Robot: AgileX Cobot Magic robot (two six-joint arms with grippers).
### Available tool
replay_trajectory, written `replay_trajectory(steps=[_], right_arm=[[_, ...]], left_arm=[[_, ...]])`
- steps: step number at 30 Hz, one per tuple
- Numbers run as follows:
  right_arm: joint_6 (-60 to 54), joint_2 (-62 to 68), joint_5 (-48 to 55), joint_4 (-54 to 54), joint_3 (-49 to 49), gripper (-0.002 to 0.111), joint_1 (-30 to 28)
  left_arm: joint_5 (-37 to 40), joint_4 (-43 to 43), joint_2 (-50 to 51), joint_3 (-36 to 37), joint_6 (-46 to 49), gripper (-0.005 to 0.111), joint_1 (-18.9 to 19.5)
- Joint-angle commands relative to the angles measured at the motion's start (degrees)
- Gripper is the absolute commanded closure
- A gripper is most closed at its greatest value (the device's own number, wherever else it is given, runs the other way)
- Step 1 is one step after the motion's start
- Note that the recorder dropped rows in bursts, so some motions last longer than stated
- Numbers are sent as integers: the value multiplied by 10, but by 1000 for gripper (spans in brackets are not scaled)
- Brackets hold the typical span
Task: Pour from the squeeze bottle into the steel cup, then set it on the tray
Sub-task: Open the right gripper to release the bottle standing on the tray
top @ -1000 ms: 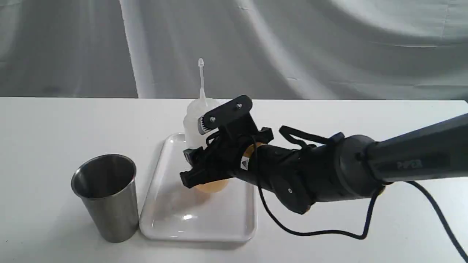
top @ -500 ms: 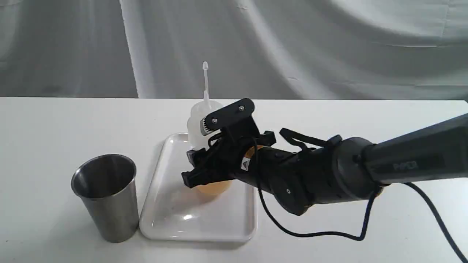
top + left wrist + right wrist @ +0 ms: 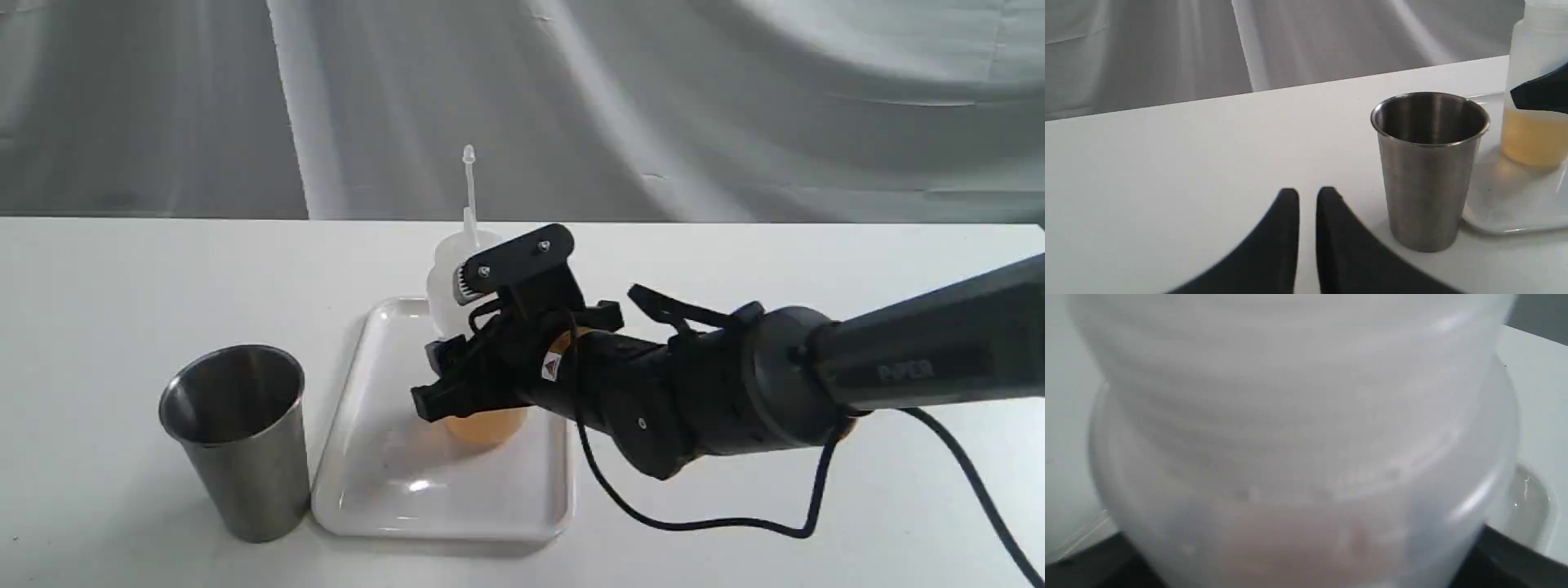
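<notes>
The right fingers are clamping the squeeze bottle upright over the tray's far half; whether its base is touching is unclear. The steel cup is standing on the counter just left of the tray. The left fingers are sitting almost together.

Your right arm is mostly matte black, with an orange band at the wrist: a thick tube link with faint grey lettering that seems to read PIPER, then a bulbous, rounded wrist housing. A thin black cable loops beneath it. Near the front you'll see a small white triangle sticker and a rounded black bracket plate with two silver screws. Your left gripper has two black fingers, curved and tapering to blunt tips.
</notes>
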Motion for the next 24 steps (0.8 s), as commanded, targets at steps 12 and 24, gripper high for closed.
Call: replay_trajectory(steps=[12, 24], right_arm=[[-16, -7, -6, 0, -4, 49, 0], [-52, -7, 12, 19, -4, 13, 0]], left_arm=[[-4, 0, -3, 3, -1, 98, -2], [-4, 0, -3, 3, -1, 98, -2]])
